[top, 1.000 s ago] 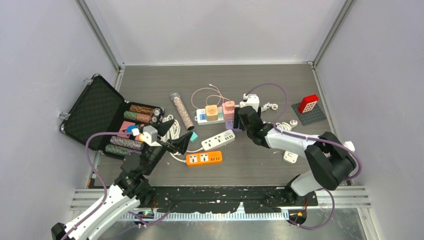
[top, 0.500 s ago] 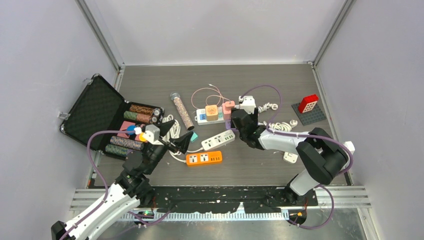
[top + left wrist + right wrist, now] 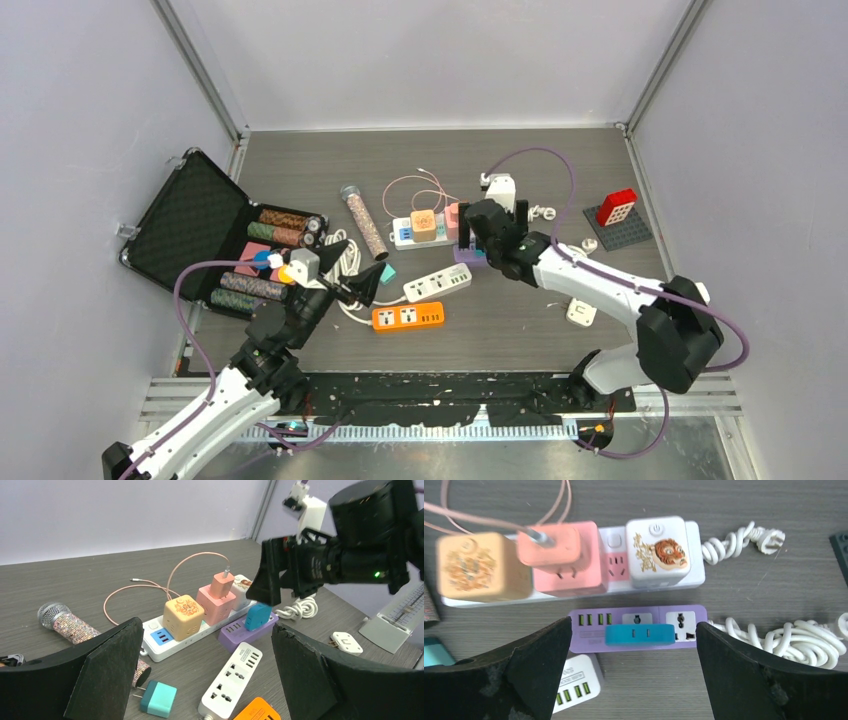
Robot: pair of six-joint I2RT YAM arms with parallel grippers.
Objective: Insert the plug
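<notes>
1. Closest in, the left gripper [image 3: 205, 630] is held high with its fingers spread wide and nothing between them.
2. Just under its gap is an orange strip [image 3: 255, 711]. A white strip [image 3: 232, 680] sits just past that.
3. A teal plug [image 3: 157, 698] lies loose on its side, right off the tip of that gripper's left finger.
4. Further out, the right gripper [image 3: 633, 630] points down at the table [image 3: 500, 340]. Its fingers are spread wide and aren't pinching anything.
5. The plug [image 3: 639, 635], the blue one, is dead centre between the right gripper's fingers, with a clear gap on each side. It's standing upright, seated in the purple strip [image 3: 584, 637]. The USB ports are on the left-finger side and a free socket is on the right-finger side.
6. Off the right finger there's a coiled cord [image 3: 784, 635], just beside the end of the purple strip.
7. Just beyond the right gripper, parallel to the purple strip, is the long strip [image 3: 616, 562]. It has a yellow cube [image 3: 476, 567], a pink cube [image 3: 564, 562] and a tiger cube [image 3: 656, 550] plugged in along it.
8. A pink cable [image 3: 150, 585] loops away from the top of the pink cube, on the far side.
</notes>
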